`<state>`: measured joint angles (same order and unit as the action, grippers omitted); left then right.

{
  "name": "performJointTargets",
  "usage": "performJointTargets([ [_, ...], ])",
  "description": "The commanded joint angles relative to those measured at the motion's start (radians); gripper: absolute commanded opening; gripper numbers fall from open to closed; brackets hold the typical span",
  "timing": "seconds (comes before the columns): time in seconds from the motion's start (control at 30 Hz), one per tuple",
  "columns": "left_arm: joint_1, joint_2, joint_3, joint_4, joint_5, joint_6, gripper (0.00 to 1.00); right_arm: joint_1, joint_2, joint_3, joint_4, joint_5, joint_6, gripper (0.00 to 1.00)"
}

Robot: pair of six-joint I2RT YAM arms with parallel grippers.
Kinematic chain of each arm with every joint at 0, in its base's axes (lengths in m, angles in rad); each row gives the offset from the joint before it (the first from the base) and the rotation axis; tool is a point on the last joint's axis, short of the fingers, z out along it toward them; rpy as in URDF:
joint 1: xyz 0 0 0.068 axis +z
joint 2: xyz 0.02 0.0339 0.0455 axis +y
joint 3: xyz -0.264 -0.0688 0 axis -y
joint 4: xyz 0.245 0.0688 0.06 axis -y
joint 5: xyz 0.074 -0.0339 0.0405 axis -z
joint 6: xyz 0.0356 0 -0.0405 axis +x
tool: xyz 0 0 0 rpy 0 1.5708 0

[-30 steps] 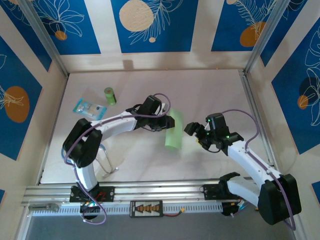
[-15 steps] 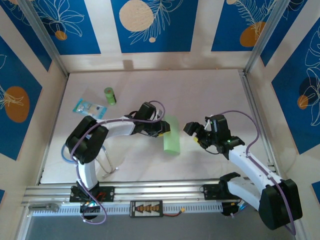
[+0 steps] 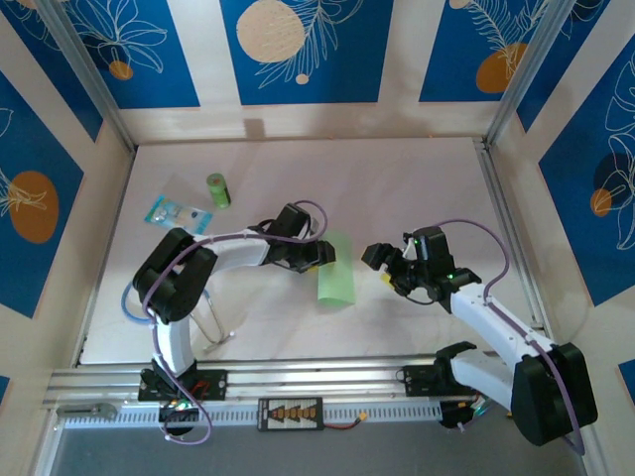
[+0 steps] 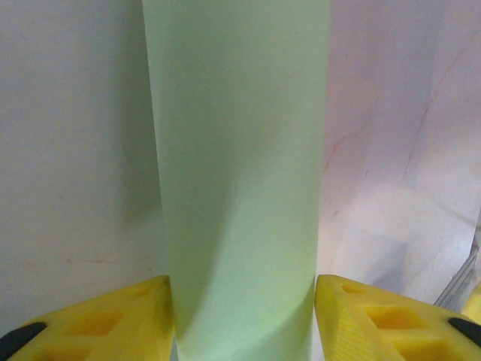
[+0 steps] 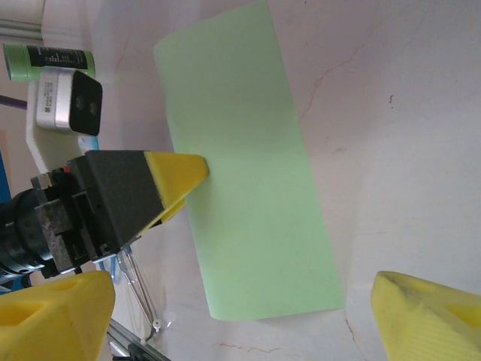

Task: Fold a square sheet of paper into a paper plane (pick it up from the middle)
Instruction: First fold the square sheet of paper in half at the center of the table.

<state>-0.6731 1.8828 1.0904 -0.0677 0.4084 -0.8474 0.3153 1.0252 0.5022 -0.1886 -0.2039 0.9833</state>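
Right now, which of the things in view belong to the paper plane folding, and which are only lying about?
Part of the job:
- sheet of paper, pale green, held by the left gripper
- right gripper, open, just to the right of the paper

Lying about:
- small green cylinder, far left
- blue-printed packet, beside the cylinder

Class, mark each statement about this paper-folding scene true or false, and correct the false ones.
1. The right gripper is open and holds nothing. True.
2. The green cylinder rests on the sheet of paper. False: it lies far to the left beside the packet, apart from the paper.
3. The paper runs between the fingers of the left gripper. True.
4. The paper is a pointed dart. False: it is a plain rectangular strip.
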Motion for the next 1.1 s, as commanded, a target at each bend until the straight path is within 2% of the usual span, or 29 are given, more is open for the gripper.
performJointTargets([
  [0.0, 0.01, -0.013, 0.034, -0.088, -0.055, 0.063, 0.55, 0.011, 0.012, 0.014, 0.005, -0.022, 0.012, 0.89],
  [0.2, 0.01, -0.048, 0.029, -0.145, -0.122, 0.102, 0.59, 0.024, 0.034, 0.013, 0.018, -0.018, 0.023, 0.89],
  [0.67, 0.009, -0.018, 0.055, -0.196, -0.138, 0.133, 0.54, 0.046, 0.084, 0.029, 0.024, -0.019, 0.018, 0.89],
  [1.07, 0.01, 0.067, 0.135, -0.308, -0.123, 0.249, 0.54, 0.046, 0.088, 0.028, -0.002, 0.004, 0.015, 0.89],
])
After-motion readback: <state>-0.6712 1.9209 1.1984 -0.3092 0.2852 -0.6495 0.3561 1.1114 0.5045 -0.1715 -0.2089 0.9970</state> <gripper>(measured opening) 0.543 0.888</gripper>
